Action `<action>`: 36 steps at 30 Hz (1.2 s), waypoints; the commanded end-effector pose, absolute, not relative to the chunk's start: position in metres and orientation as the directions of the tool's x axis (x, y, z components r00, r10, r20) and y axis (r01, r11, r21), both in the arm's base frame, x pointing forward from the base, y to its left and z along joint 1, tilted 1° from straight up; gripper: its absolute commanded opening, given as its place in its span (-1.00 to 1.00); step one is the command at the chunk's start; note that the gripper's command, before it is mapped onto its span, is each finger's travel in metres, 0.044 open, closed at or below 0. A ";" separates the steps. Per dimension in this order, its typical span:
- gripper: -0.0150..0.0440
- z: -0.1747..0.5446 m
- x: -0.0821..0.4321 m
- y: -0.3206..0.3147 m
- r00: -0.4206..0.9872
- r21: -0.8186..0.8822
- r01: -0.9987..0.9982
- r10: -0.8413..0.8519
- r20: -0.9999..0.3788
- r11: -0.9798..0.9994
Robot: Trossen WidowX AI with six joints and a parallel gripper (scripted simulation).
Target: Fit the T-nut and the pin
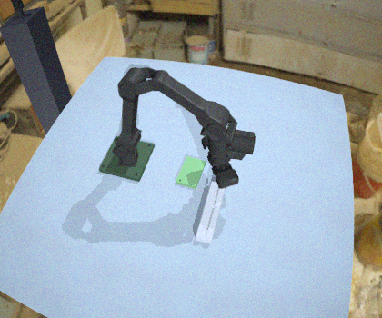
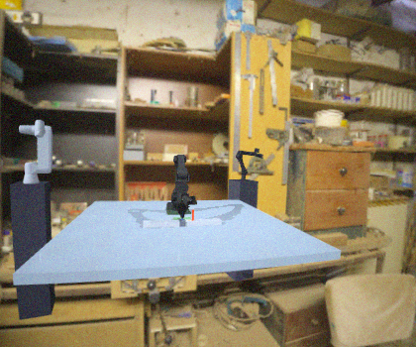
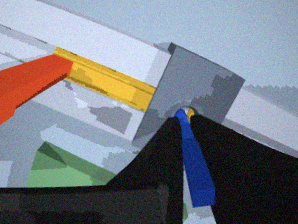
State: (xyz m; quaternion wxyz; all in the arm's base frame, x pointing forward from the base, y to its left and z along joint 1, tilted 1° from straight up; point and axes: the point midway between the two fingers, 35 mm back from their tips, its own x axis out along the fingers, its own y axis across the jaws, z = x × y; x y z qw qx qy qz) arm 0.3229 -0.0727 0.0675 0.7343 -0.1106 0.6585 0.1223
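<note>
Pinching the blue pin [image 3: 196, 162] between its nearly closed fingers, the gripper [image 1: 226, 177] [image 2: 182, 216] [image 3: 184, 125] holds it over the dark bracket [image 2: 182, 223] [image 3: 195, 87]. The pin's far end is at the bracket's hole; whether it has entered cannot be told. The brass nut [image 3: 112, 89] lies in the slot of the metal rail [image 1: 206, 223] [image 2: 160, 224] [image 3: 100, 30], running under the bracket, and its orange handle [image 2: 192, 215] [image 3: 35, 77] sticks up beside it. A bit of brass shows in the hole, so the nut looks close to lined up. The green tray [image 1: 191, 170] [image 3: 65, 167] sits beside the rail.

The pin is likely light and stiff, with smooth sides that could slip or twist in so narrow a pinch if it catches the rim. The present hold, well up the shaft, seems right, leaving the round end free to lead. A straight, gentle push should suit it; sideways force could tilt the pin or nudge the nut along its slot.
</note>
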 end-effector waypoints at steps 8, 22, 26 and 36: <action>-1.00 0.067 0.324 -0.073 0.074 0.013 -0.326 0.040 -0.996 0.945; -1.00 0.067 0.326 -0.073 0.031 0.036 -0.325 0.048 -0.998 0.945; -1.00 0.067 0.327 -0.074 0.018 0.042 -0.325 0.051 -0.999 0.945; -1.00 0.067 0.329 -0.074 -0.013 0.058 -0.324 0.057 -0.998 0.944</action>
